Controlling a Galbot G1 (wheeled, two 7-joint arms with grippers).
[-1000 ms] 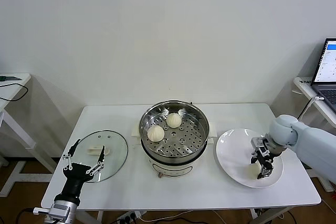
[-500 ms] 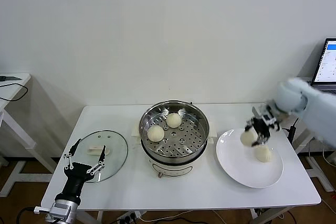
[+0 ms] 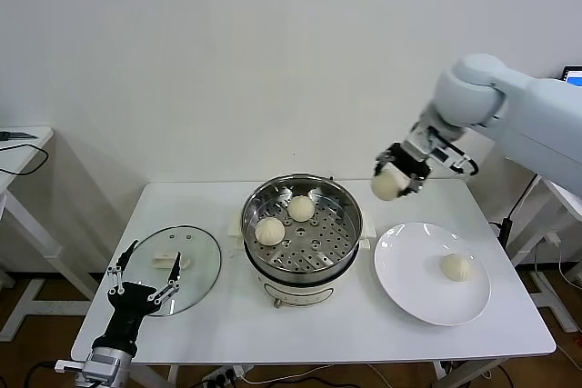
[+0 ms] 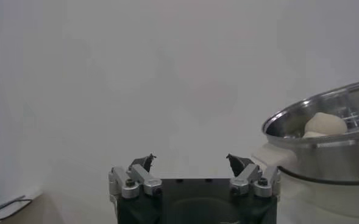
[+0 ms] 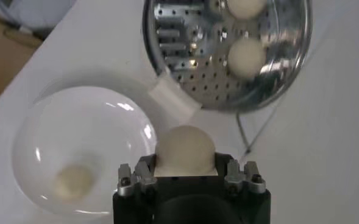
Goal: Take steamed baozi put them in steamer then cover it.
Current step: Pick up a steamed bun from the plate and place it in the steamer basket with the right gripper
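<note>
Mid-transfer, third bun of four. Right gripper point(image 3: 397, 176) clamped on a steamed baozi point(image 3: 386, 186), carried high above the table, up and off to the plate side of the steamer point(image 3: 302, 223). From the wrist camera, bun point(image 5: 184, 147) sits snug between the jaws, steamer basket point(image 5: 228, 52) ahead and below, white plate point(image 5: 81, 149) below and to one side.

Two baozi already in the basket point(image 3: 270, 231) point(image 3: 301, 208), grouped toward the far-left part of the perforated floor. One more left on the plate point(image 3: 456, 267), below and behind the claw's line of travel.

Left gripper point(image 3: 145, 281) parked, jaws spread wide, nothing in them, hovering at the near edge of the glass lid point(image 3: 175, 269) lying flat on the table beside the steamer.

Next, by judgement: carry across until over the bare right half of the basket, lower, release clear of the two buns already seated. Needs enough descent to avoid a drop and roll. Then back for the last bun; lid afterwards.
</note>
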